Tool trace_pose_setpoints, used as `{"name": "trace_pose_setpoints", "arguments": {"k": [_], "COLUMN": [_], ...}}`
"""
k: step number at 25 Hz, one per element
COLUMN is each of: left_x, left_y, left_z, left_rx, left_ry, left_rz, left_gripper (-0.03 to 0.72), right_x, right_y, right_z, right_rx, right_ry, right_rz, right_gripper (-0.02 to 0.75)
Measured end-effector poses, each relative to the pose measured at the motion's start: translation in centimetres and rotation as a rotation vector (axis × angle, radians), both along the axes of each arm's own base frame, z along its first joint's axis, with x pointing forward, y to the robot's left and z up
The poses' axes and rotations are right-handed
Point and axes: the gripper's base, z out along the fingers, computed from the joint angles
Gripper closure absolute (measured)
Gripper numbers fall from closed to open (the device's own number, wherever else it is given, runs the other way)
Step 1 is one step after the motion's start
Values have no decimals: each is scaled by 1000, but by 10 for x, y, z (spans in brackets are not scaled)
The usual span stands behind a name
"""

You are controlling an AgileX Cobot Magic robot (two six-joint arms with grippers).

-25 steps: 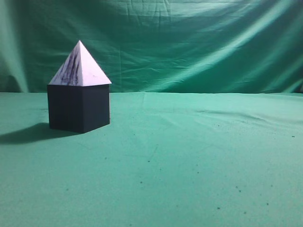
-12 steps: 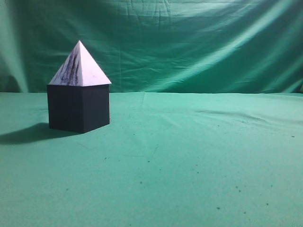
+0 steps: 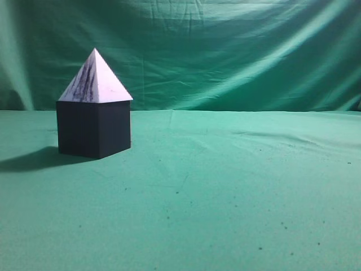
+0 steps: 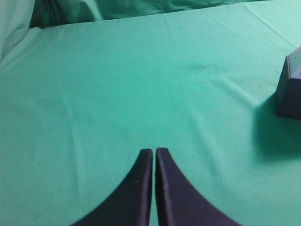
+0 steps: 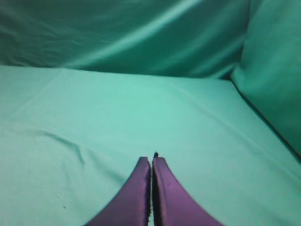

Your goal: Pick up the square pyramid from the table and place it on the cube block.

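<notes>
One square pyramid [image 3: 96, 79] atop cube block [image 3: 93, 129]

The left claw [image 4: 154, 153] and right claw [image 5: 151, 161] are both closed, holding nothing.

We count one square pyramid [image 3: 95, 79], one cube block [image 3: 93, 129], one desk [image 3: 225, 186], and two grippers: left [image 4: 154, 151], right [image 5: 151, 159].

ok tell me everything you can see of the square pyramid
The square pyramid is white-lilac and matte, with dark blue-black streaks down its left-facing face. It stands upright, apex up, its base resting on top of the cube block, roughly matching the cube's width. Nothing else touches it; no gripper is near. The left wrist view catches only a sliver of it.
</notes>
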Motion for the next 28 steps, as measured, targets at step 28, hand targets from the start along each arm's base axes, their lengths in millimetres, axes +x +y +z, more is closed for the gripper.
{"name": "trace_pose_setpoints", "arguments": {"k": [28], "left_x": [0], "left_y": [0], "left_z": [0], "left_rx": [0], "left_ry": [0], "left_rz": [0], "left_gripper": [688], "right_x": [-1], "right_y": [-3], "right_z": [-21], "right_rx": [36], "right_ry": [124], "right_rz": [-57], "right_gripper": [738]}}
